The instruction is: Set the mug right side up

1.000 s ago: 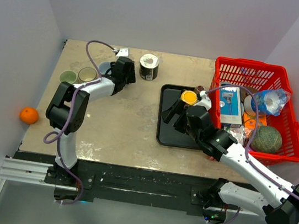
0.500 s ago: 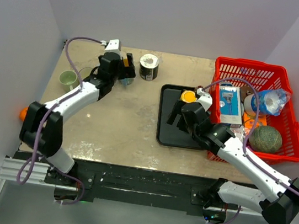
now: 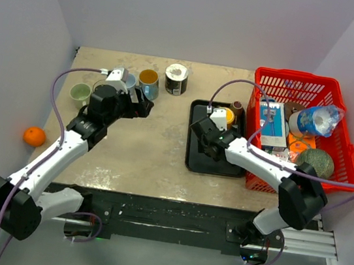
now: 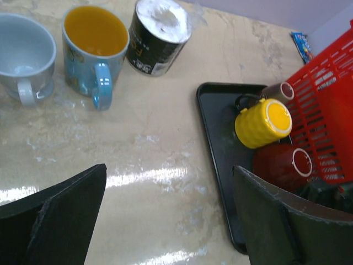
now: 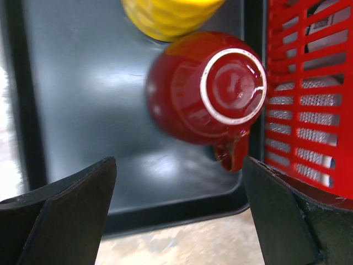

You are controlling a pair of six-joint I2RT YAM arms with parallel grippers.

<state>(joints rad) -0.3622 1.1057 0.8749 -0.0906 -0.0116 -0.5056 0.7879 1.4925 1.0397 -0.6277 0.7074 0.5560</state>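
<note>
Red mug (image 5: 207, 88) stands inverted on the black tray (image 5: 71, 83): mouth down, white foot ring facing up at the right wrist camera, so its long axis is vertical. The handle (image 5: 231, 152) points back toward the right gripper (image 5: 179, 176) and lies close to the red basket (image 5: 309, 83). The mug sits just ahead of the claw and nearer the basket-side finger. Jaws are spread wide and hold nothing. A yellow mug (image 5: 171, 16) is just beyond the red one, apparently touching it. Risks, as judged: the basket-side finger has little room and may catch the basket wall or the handle. The rounded glazed body may slip from a shallow pinch. Rotating it here could knock the yellow mug or the tray rim. Left gripper (image 4: 170, 182) is also spread wide, empty, well off to the side.
</note>
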